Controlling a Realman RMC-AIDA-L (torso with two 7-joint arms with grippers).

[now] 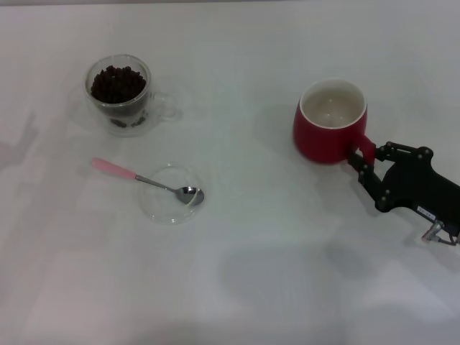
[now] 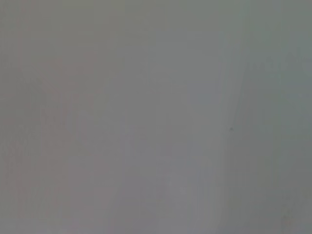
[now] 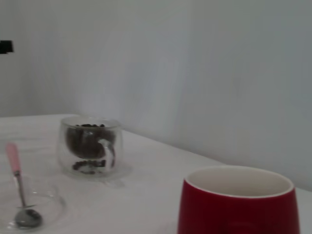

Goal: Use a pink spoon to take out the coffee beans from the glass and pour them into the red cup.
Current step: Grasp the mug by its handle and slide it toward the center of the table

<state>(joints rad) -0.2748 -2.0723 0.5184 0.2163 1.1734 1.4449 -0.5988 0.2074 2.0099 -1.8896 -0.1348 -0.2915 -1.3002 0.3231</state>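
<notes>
White tabletop (image 1: 251,273) filled the head view, and you had every task thing spread on it. Take the red cup (image 1: 330,121) as the landmark. It stood upright and empty inside, with its handle turned toward your right gripper (image 1: 365,162). The black fingers (image 1: 357,166) of that gripper were closed on the handle; I judge this was to keep the cup steady for pouring, or to move it nearer to the beans.

Far to the left of the cup stood the glass (image 1: 119,93), holding the coffee beans (image 1: 117,83) almost up to its rim, its own handle pointing back toward the cup. Nearer to you than the glass, and also well left of the cup, was a shallow clear dish (image 1: 162,208). The spoon (image 1: 147,180) rested with its metal bowl in the dish and its pink end sticking out, away from the cup, so it was easy to grasp from the left side.

Your left gripper was not visible anywhere; its wrist camera saw only plain grey. No scooping had begun.
</notes>
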